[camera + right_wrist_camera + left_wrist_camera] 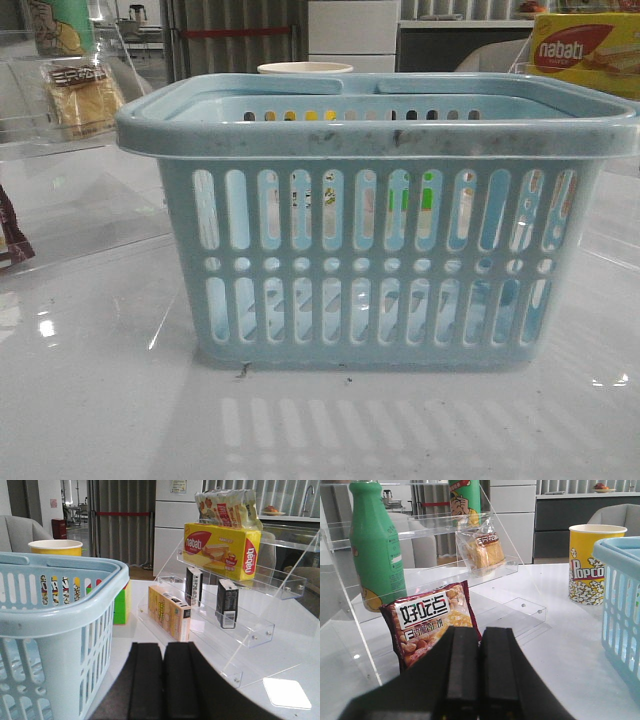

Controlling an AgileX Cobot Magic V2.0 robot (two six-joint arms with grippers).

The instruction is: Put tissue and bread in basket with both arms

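Note:
The light blue basket (380, 220) stands in the middle of the table; it also shows in the left wrist view (622, 595) and the right wrist view (55, 630). The bread (482, 552), pale slices in a clear bag, lies on a clear shelf at the left (82, 95). Two small dark tissue packs (227, 602) (193, 585) stand upright on the clear stepped shelf at the right. My left gripper (480, 630) is shut and empty, just short of a maroon snack packet. My right gripper (163, 645) is shut and empty beside the basket. Neither gripper shows in the front view.
A maroon snack packet (427, 625) and a green bottle (375, 545) stand in the left acrylic rack. A popcorn cup (590, 562) is behind the basket. The right rack holds a nabati box (220, 547), a yellow box (169, 611) and snack bags (227, 507).

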